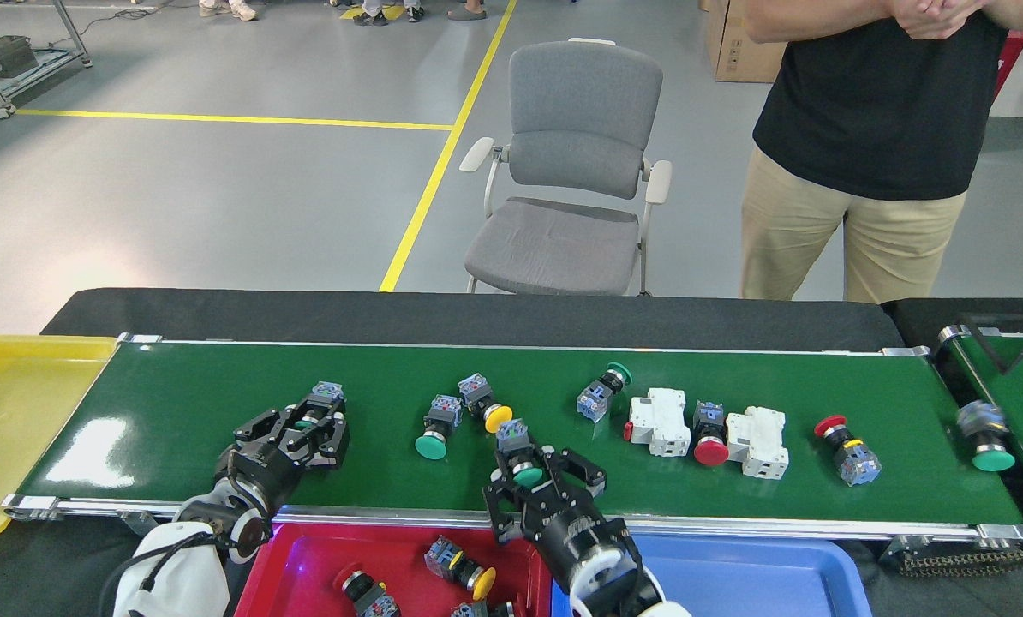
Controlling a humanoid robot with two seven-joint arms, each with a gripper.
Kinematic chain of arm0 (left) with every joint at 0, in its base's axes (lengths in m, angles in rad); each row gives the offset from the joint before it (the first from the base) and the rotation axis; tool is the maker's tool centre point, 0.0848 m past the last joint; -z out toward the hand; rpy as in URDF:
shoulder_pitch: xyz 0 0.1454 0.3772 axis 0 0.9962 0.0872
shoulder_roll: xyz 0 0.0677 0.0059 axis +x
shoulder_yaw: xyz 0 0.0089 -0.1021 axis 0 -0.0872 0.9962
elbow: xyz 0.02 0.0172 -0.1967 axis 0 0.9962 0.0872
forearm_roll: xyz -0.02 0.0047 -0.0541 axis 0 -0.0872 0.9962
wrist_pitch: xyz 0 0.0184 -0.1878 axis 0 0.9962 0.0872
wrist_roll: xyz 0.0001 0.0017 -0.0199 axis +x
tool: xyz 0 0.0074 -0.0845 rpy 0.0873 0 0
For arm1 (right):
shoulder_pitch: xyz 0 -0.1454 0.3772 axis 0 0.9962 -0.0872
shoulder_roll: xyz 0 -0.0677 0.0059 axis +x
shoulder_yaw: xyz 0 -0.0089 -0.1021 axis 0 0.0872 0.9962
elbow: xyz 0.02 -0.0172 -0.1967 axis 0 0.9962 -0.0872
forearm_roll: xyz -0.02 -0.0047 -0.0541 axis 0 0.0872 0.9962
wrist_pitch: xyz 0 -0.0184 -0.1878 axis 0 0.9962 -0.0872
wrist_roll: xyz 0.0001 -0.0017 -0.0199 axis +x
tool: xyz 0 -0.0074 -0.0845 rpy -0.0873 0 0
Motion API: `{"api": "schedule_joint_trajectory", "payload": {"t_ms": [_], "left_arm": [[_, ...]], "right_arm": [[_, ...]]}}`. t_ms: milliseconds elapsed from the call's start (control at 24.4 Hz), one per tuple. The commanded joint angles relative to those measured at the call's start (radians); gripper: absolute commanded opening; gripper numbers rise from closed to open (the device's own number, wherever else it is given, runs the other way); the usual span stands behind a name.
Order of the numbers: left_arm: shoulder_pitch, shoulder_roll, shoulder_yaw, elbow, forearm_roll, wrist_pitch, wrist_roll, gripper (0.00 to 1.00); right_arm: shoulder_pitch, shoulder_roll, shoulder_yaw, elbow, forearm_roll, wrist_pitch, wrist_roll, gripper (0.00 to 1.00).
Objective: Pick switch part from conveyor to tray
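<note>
Two black, multi-link metal grippers are showing: the left gripper (pixel 306 426) and the right gripper (pixel 539 473). Each is joining a black cylindrical wrist ringed in white, with glossy white plastic arm shells (pixel 173 572) below. Thin black cables are looping over the left shell, beside a small red mark.
</note>
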Motion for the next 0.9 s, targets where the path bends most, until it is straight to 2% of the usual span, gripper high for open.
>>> {"api": "schedule_joint_trajectory", "payload": {"t_ms": [0,41,82,123,164,205,246,368,450,573,655,737,778,860], "left_arm": [[0.092,0.056,0.03,-0.179,-0.002,-0.152,-0.006,0.24],[0.17,0.065,0.056,-0.259,0.0,-0.219,-0.008,0.32],[0.24,0.063,0.084,-0.322,0.0,-0.271,-0.012,0.39],[0.317,0.06,0.119,-0.383,-0.002,-0.322,-0.017,0.51],[0.372,0.059,0.147,-0.426,-0.002,-0.351,-0.017,0.69],[0.415,0.052,0.172,-0.456,-0.002,-0.354,-0.017,0.92],[0.447,0.039,0.185,-0.472,-0.002,-0.347,-0.017,1.0],[0.474,0.014,0.196,-0.477,-0.002,-0.336,-0.017,1.0],[0.486,0.014,0.219,-0.479,0.0,-0.317,-0.017,1.0],[0.507,0.01,0.264,-0.479,0.0,-0.242,-0.017,1.0],[0.527,0.003,0.307,-0.479,0.0,-0.022,-0.008,1.0],[0.543,-0.009,0.363,-0.471,0.003,0.21,-0.003,1.0],[0.555,-0.009,0.389,-0.468,0.008,0.255,-0.003,1.0],[0.575,-0.007,0.431,-0.465,0.011,0.249,-0.003,1.0]], "right_arm": [[0.022,0.001,0.041,-0.052,0.026,-0.03,-0.014,0.8],[0.03,0.003,0.059,-0.055,0.035,-0.032,-0.028,1.0],[0.03,0.003,0.072,-0.055,0.039,-0.033,-0.044,1.0],[0.03,0.003,0.081,-0.055,0.039,-0.033,-0.047,1.0],[0.029,0.004,0.083,-0.056,0.039,-0.035,-0.047,1.0],[0.027,0.003,0.081,-0.058,0.039,-0.035,-0.047,1.0],[0.027,0.003,0.079,-0.062,0.039,-0.035,-0.047,1.0],[0.056,-0.02,0.046,-0.142,0.036,-0.023,-0.056,1.0],[0.105,-0.037,-0.045,-0.196,0.033,0.002,-0.077,1.0],[0.179,-0.033,-0.195,-0.262,0.03,0.091,-0.097,1.0],[0.208,-0.034,-0.315,-0.27,0.026,0.155,-0.12,1.0],[0.25,-0.037,-0.416,-0.27,0.004,0.16,-0.145,1.0],[0.282,-0.039,-0.459,-0.27,-0.02,0.16,-0.157,1.0],[0.331,-0.043,-0.522,-0.266,-0.073,0.158,-0.175,1.0]]}}
